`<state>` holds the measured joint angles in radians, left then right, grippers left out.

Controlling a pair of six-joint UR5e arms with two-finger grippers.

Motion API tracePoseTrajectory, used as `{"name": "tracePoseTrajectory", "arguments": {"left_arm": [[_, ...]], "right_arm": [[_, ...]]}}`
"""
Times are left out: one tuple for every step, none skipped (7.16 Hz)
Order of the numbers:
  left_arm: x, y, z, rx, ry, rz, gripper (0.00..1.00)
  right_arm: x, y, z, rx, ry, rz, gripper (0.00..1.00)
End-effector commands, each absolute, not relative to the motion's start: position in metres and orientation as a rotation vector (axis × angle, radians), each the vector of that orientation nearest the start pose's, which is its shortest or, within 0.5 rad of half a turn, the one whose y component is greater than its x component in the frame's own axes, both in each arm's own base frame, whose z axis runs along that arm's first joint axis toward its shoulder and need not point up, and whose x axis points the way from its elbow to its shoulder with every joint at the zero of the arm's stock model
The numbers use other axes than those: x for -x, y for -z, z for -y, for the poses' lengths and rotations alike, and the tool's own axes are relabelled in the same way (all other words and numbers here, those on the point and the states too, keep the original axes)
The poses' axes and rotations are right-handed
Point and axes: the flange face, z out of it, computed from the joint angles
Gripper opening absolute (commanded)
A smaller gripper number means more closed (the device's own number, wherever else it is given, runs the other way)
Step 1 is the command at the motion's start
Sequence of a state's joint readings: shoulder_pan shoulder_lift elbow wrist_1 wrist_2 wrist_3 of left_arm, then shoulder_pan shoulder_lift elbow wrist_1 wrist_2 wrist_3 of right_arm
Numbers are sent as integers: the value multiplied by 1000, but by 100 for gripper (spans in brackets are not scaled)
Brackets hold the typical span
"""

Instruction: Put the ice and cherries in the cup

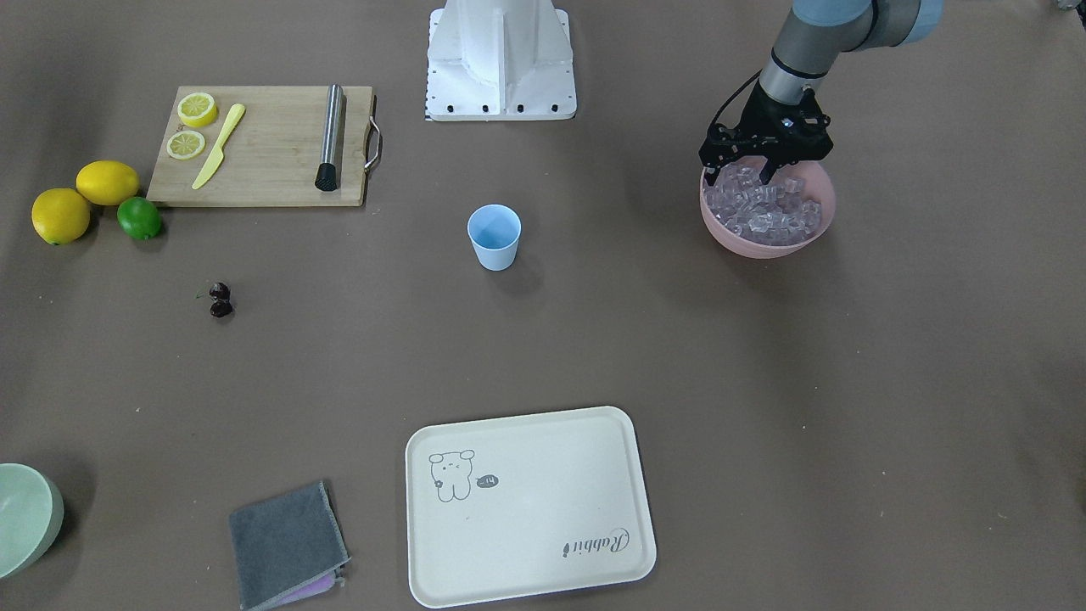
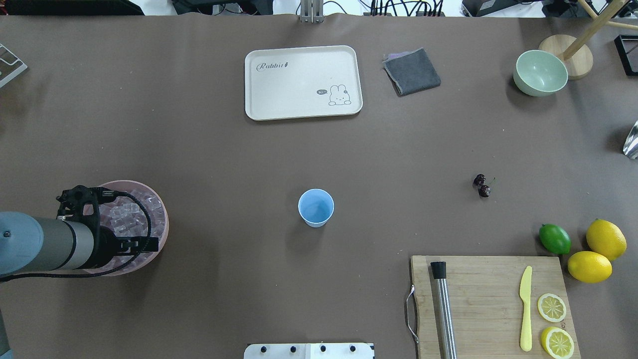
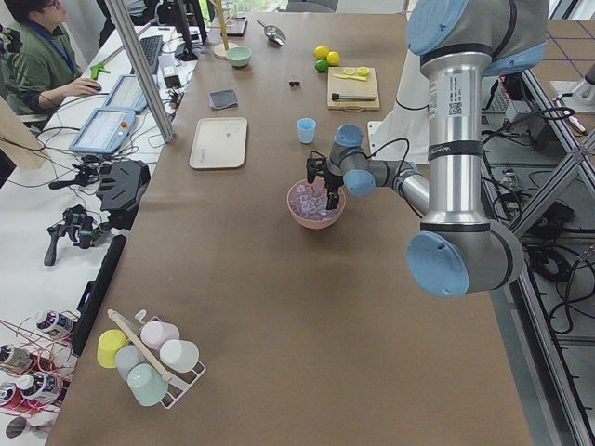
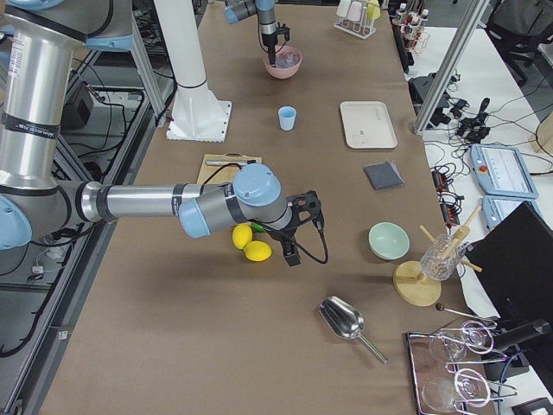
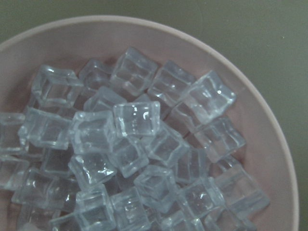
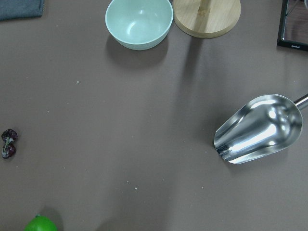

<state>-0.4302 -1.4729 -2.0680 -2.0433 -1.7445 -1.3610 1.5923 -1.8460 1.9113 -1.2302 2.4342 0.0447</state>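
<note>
Hovering over the pink bowl (image 1: 764, 248) on the robot's left, the left gripper (image 1: 740, 176) had its jaws spread, tips down among the ice (image 1: 768, 212), probably to straddle one cube. No cube seen held. Cup (image 1: 494, 238) stood upright at mid-table, mouth up to receive, apparently empty. Cherries (image 1: 221, 300) lay toward the right edge, untouched. Right gripper (image 4: 294, 251) hung near the lemons (image 4: 257, 252); its jaws were wide open.
</note>
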Motion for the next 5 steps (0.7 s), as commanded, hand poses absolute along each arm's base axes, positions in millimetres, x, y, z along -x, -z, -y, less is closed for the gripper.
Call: {"name": "tracePoseTrajectory", "arguments": {"left_arm": [[-372,-425,298,-113,129,-869,98],[-372,-425,298,-113,129,-869,98],[-372,-425,299,-115,131,-868,93],[-372,-425,298,-116,126,-868,69],[-371,-425,298,-133,82,-866,58]], "right_arm": [[-66,-565,393,-372,111,854,100],[-66,-564,394,-373,112,856,100],[-66,-563,394,-374,113,856,100],[-66,-563,394,-374,111,854,100],[-66,-563,394,-375,112,854,100]]}}
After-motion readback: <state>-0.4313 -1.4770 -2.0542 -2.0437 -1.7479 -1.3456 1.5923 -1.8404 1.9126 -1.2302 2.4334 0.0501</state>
